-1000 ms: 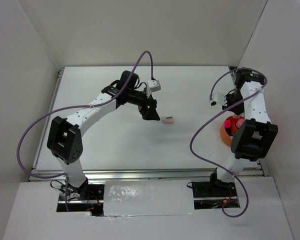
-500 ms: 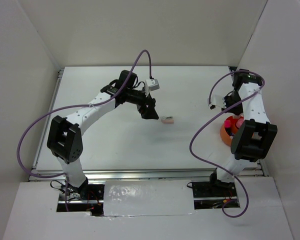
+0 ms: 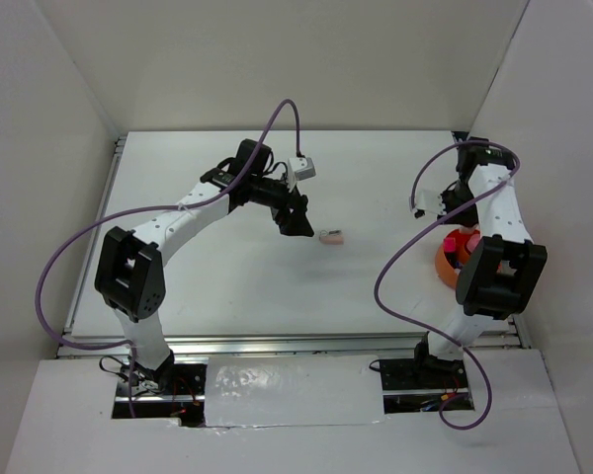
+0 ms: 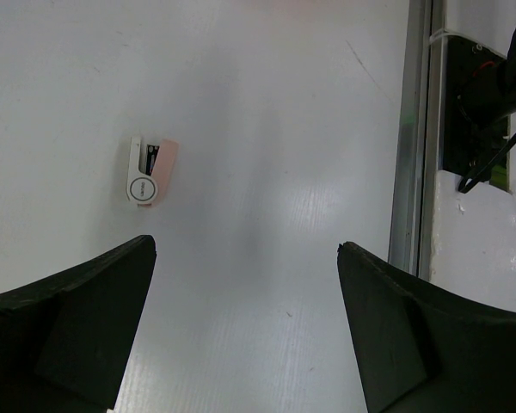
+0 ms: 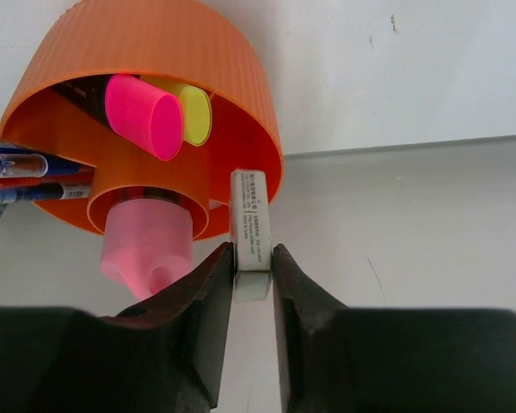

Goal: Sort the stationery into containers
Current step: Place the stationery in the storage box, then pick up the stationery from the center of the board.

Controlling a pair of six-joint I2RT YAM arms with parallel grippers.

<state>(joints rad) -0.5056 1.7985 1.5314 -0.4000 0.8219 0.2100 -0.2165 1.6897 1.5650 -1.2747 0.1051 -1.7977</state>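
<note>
The orange cup [image 3: 451, 259] stands at the right table edge. In the right wrist view the cup [image 5: 155, 52] holds pink-capped [image 5: 142, 116] and yellow-capped [image 5: 195, 113] highlighters, a pink tube [image 5: 146, 249] and blue and red pens [image 5: 26, 172]. My right gripper [image 5: 253, 251] is shut on a white eraser [image 5: 250, 219] and holds it just above the cup's rim; it also shows from the top [image 3: 456, 217]. A whitish-pink stapler [image 3: 330, 237] lies mid-table, also in the left wrist view [image 4: 150, 172]. My left gripper [image 3: 296, 223] hovers open and empty just left of it, jaws wide [image 4: 245, 249].
A metal rail [image 4: 410, 138] runs along the table's near edge, with cables and arm mounts beyond it. White walls close in the table on the left, back and right. The right wall [image 3: 563, 197] stands close behind the cup.
My right wrist has drifted slightly to the front and left above the cup, still holding the eraser. The left arm has barely moved.
</note>
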